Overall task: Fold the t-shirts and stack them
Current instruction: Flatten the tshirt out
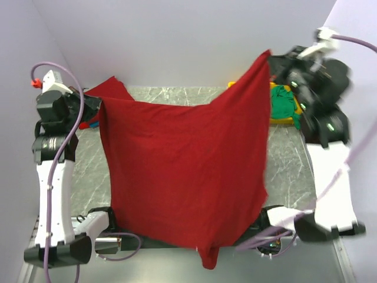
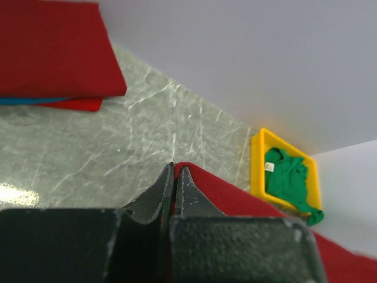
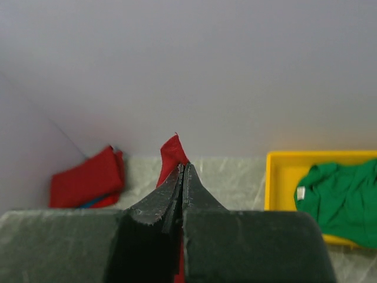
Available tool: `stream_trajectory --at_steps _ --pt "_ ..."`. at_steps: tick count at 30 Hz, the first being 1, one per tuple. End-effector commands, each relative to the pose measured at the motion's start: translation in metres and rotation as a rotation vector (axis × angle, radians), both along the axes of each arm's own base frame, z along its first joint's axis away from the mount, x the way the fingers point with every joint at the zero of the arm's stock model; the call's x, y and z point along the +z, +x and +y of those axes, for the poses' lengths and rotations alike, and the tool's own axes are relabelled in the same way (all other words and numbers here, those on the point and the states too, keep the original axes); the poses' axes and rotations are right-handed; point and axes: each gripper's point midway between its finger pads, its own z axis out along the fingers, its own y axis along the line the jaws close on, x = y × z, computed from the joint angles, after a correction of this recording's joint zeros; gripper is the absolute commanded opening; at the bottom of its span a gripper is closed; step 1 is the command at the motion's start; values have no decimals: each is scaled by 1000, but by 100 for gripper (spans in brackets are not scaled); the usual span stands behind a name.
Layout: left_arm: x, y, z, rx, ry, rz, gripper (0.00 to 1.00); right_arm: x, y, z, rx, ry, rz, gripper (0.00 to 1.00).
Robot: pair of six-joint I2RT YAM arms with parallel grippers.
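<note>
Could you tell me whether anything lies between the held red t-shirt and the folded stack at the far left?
Nothing visible does: the left wrist view shows bare table between the red t-shirt and the folded stack. The yellow tray with the green t-shirt sits far right.

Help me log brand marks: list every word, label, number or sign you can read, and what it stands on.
No text can be read in any view.
Too small and blurred to read: the white tag on the green t-shirt in the yellow tray.
No print shows on the dark red t-shirt.
</note>
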Motion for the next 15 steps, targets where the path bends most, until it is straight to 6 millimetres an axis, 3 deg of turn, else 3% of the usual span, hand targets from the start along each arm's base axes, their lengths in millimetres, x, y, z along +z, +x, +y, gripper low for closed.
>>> stream_trajectory --at_steps 1,5,8,11,15 --pt "27 5 -1 -22 40 -105 0 19 7 2 5 -15 -72 0" --pt "31 13 -4 -44 22 -109 0 14 18 6 19 -32 -49 0" --pt "42 8 -6 -49 22 -134 0 26 11 8 34 -32 -68 0" --pt "60 -7 -7 -42 35 -178 0 46 -13 8 58 -24 -108 0" --pt "90 -44 -7 -19 46 -275 0 75 -57 7 88 -15 -189 0"
